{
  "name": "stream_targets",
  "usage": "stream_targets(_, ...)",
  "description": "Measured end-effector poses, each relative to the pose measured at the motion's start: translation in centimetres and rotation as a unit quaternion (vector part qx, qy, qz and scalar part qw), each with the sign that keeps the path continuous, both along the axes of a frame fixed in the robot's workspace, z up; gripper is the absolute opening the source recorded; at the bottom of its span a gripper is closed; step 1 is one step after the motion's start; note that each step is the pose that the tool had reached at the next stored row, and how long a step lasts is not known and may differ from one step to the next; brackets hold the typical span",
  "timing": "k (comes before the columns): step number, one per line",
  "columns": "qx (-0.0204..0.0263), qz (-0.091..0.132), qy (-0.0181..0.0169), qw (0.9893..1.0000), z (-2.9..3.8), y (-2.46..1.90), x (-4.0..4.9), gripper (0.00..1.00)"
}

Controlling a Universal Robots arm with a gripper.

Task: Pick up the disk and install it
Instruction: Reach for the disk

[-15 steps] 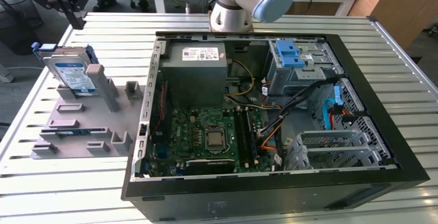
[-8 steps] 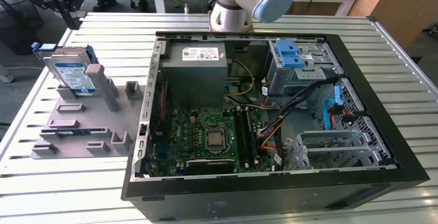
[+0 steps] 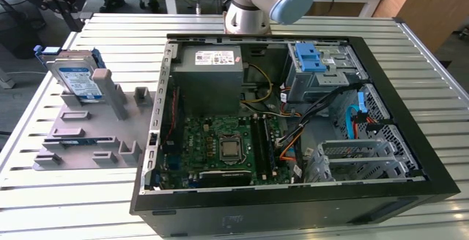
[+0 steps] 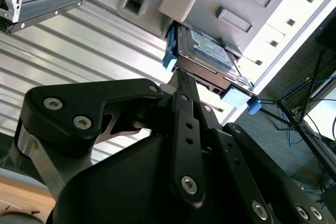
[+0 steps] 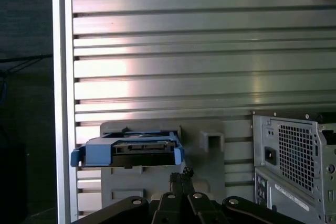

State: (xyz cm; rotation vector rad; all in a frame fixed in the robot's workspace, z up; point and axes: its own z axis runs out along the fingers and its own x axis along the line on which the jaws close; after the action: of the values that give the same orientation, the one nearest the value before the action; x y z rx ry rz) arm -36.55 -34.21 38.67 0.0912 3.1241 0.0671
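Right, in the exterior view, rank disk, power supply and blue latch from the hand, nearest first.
1. Disk, on the grey stand beside the hand.
2. Power supply, inside the case.
3. Blue latch, further to the exterior view's right.

White-and-blue label (image 3: 81, 84) on the disk (image 3: 76, 71), white sticker (image 3: 215, 57) on the power supply (image 3: 212, 89), print illegible
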Motion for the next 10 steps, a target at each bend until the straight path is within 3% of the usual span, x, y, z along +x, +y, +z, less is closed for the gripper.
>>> stream_targets(10, 0.0, 0.0, 0.0, 1.0, -0.05, 0.02, -0.93, 0.11)
